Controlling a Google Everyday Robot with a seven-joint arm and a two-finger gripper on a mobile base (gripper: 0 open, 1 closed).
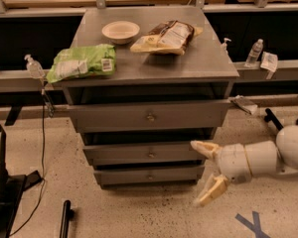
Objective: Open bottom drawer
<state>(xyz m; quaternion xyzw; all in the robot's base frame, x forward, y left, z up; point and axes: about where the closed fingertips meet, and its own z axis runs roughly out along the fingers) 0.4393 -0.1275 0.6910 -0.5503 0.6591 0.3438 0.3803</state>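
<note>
The gripper (207,170), a pale two-finger claw on a thick white arm (260,157) that reaches in from the right, hangs low beside the right end of the grey cabinet (216,66). Its fingers are spread wide and hold nothing. The upper finger (203,148) points at the right end of the middle drawer (119,153), and the lower finger (212,189) slants down over the speckled floor (139,212).

The bottom drawer (124,176) is the lowest of the three grey fronts, set back under the middle one and just left of the claw. Its small round knob (150,174) sits at the centre, well apart from both fingers. The top drawer (109,117) juts out farthest.

On the cabinet top lie a shallow cream bowl (120,31), a green bag (82,62) near the left front corner, and a brown and yellow snack bag (166,36) to the right of the bowl. A clear water bottle (254,52) stands on the ledge to the right, and a pump bottle (34,67) stands on the ledge to the left. A blue tape cross (253,224) marks the floor below the arm.
</note>
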